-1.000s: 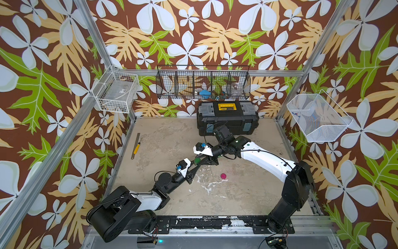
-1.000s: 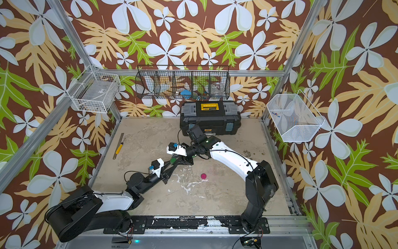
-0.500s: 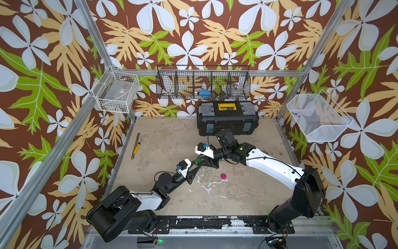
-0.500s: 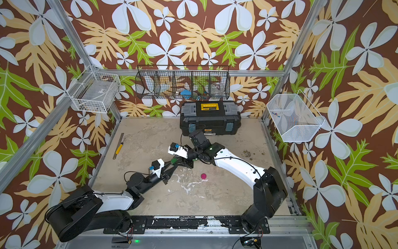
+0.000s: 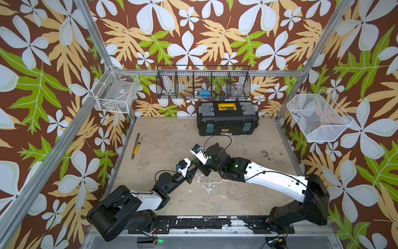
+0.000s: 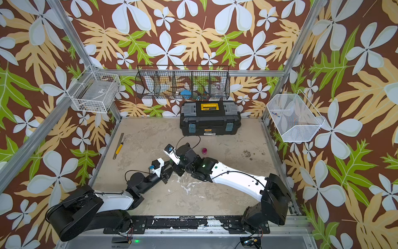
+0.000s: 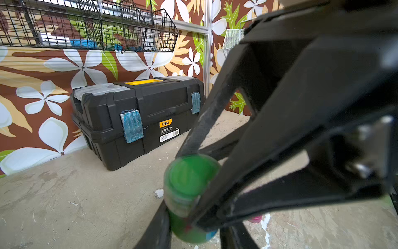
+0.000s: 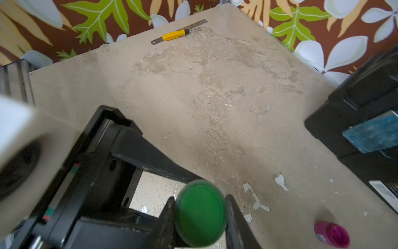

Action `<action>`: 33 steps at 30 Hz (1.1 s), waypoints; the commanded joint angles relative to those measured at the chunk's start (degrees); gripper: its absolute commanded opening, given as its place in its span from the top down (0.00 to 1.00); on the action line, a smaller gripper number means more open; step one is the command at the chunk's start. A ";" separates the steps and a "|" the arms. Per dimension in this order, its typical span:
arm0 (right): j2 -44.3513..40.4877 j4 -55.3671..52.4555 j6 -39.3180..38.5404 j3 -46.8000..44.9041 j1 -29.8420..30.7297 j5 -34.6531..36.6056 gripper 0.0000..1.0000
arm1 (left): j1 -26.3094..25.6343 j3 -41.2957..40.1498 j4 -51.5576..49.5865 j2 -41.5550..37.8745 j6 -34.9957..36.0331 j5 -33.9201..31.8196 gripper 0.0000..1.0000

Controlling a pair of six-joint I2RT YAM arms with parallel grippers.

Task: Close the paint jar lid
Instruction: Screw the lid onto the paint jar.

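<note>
The right gripper [image 8: 200, 215] clamps the green lid [image 8: 200, 212] from above, seated directly atop the paint jar [image 7: 187, 235], whose body the left gripper [image 7: 193, 232] grips beneath.

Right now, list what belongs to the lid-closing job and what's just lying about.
Job: green paint jar, its green lid, left hand, right hand.
Lying about: pink paint jar, black toolbox, yellow-handled screwdriver, steel ruler, black wire basket.
</note>
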 commanded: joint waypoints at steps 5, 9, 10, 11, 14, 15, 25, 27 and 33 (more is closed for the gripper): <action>-1.68 8.01 14.56 -2.71 2.73 10.18 0.89 | -0.01 0.29 1.43 -0.23 0.60 0.88 0.88; -1.95 5.49 10.34 -0.81 2.79 7.70 0.57 | -0.01 0.16 1.45 -0.51 0.59 0.87 0.88; -2.10 3.93 8.17 0.12 2.80 6.97 0.49 | 0.02 0.20 1.47 -0.59 0.59 0.91 0.88; -2.21 2.20 6.21 0.71 2.80 6.75 0.44 | -0.01 0.20 1.45 -0.66 0.64 0.87 0.88; -3.28 -2.47 -1.52 1.99 1.85 4.71 0.35 | -0.01 0.20 1.46 -0.58 0.51 0.91 0.88; -3.79 -3.66 -4.04 1.86 1.08 2.87 0.31 | 0.01 0.29 1.51 -0.55 0.51 0.92 0.88; -8.49 -8.57 -23.47 2.44 -13.69 -36.55 0.19 | -0.01 0.17 1.50 -0.56 0.42 1.10 0.88; -6.95 -10.88 -29.80 3.68 -14.04 -42.52 0.21 | 0.00 0.20 1.49 -0.61 0.42 1.10 0.88; 0.22 -10.26 -42.28 7.37 -18.19 -55.82 0.25 | 0.01 0.12 1.51 -1.07 0.33 1.18 0.88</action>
